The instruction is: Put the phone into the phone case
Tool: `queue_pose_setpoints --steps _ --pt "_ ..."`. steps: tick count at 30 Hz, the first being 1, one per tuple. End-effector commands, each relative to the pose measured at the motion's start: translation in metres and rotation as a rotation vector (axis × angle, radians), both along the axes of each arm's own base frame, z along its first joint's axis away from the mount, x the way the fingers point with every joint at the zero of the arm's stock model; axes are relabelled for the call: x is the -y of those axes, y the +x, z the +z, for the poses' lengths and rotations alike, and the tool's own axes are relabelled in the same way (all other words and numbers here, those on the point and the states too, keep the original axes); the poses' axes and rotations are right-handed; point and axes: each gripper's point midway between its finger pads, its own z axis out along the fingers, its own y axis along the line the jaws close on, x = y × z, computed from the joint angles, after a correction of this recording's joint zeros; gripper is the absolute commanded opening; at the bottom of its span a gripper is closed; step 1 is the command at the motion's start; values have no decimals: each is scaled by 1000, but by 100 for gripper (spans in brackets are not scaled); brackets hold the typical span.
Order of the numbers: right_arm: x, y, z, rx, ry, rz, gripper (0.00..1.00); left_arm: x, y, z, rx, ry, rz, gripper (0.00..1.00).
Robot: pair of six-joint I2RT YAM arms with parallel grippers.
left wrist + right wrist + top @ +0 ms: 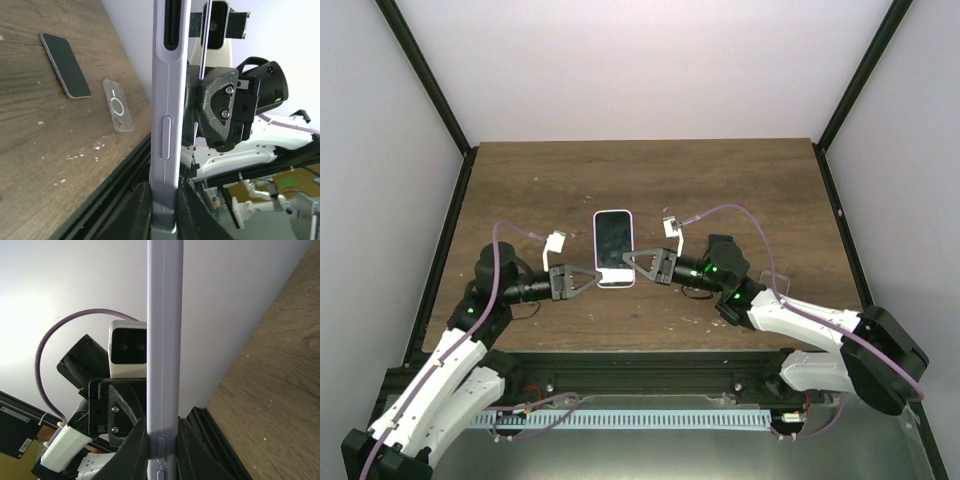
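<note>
left gripper [592, 277] and right gripper [630, 262] pinch opposite side edges of the lavender phone case [170, 75], held over mid-table [740, 190] with the phone [614, 238] apparently inside (seating unclear), so press the rim evenly and avoid the side buttons [164, 137].

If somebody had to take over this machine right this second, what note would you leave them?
Left gripper: shut on the case's edge. Right gripper: shut on the opposite edge.
The phone sits screen-up inside the lavender case, held between both.
Done: phone looks in the case; full seating can't be confirmed.
Left: press to check, set down, release.
A second phone and a clear case lie on the table at the right.
</note>
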Motion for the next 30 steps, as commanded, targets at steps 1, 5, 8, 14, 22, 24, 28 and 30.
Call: queue_pose_setpoints --steps 1,5,8,14,22,24,28,30 --pt "2 -9 35 143 62 17 1 -6 8 1 0 59 59 25" --pt "2 -21 29 149 56 71 1 -3 10 14 2 3 56 51" --pt "1 -28 25 154 46 113 1 -2 14 10 0 -18 63 51" --pt "-8 -34 14 131 -6 168 5 3 20 9 2 -39 47 29" --pt "-7 -37 2 76 -56 186 33 0 21 20 74 -48 73 0" --pt "-3 -39 -5 46 -78 182 43 -1 22 21 86 -50 82 0" --pt "3 -46 -18 -10 -100 192 52 -1 25 24 109 -70 89 0" --pt "5 -49 -22 -30 -105 202 52 0 26 25 112 -78 90 0"
